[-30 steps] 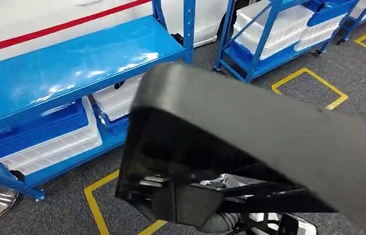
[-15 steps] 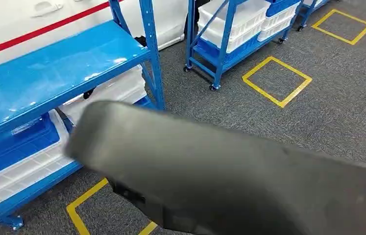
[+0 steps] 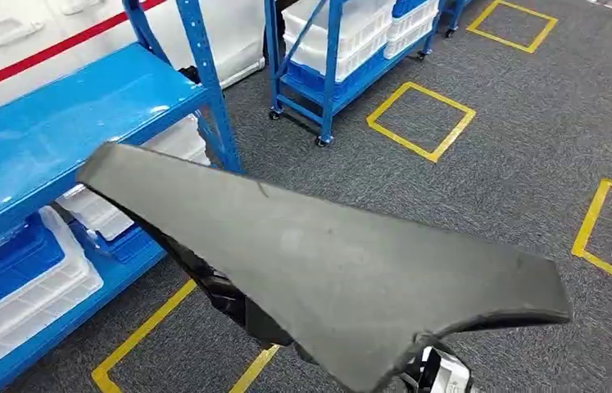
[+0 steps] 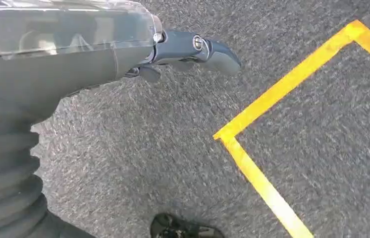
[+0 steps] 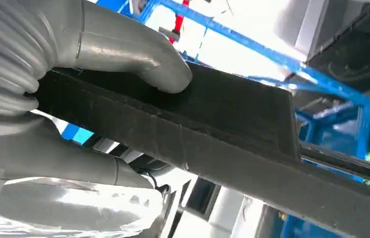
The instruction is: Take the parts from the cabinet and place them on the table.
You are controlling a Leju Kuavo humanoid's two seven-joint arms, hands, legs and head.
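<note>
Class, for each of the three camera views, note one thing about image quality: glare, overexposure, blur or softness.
Head view: glare streaks on the blue shelf; the dark part is sharp. Left wrist view: carpet and yellow tape slightly soft, reflections on the clear cover of the left robot hand. Right wrist view: background blown out white behind the right robot hand gripping the part.

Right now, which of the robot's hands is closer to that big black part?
The right. The right hand grips the black part, thumb pressed on one face, fingers under the other. The left hand hangs over the grey carpet, holding nothing.
</note>
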